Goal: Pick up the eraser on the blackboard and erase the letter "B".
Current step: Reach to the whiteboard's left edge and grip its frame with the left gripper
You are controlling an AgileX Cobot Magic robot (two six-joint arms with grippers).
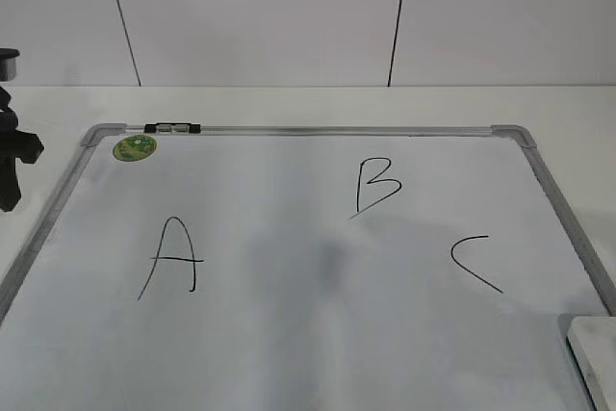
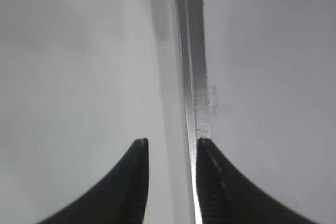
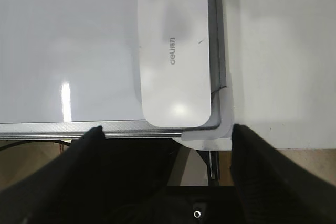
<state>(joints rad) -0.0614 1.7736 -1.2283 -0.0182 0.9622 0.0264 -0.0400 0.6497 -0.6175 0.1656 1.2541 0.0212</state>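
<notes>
White desk [image 1: 597,113] under the big blackboard [image 1: 289,334], with the letter "B" [image 1: 377,186] up near the top middle. White eraser [image 3: 174,51] flat in the board's near right corner, touching nothing else. Left tool [image 2: 172,148] a little apart over the silver frame; right tool [image 3: 168,129] wide apart above the eraser.

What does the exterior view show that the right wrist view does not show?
Only the exterior view shows the letters A, B and C, the green sticker and the board's far corners. Only the right wrist view shows the whole eraser with its grey print, the open right gripper and the board's near right corner. Both show the board with its silver frame, and the eraser, which the exterior view cuts off at its lower right edge.
</notes>
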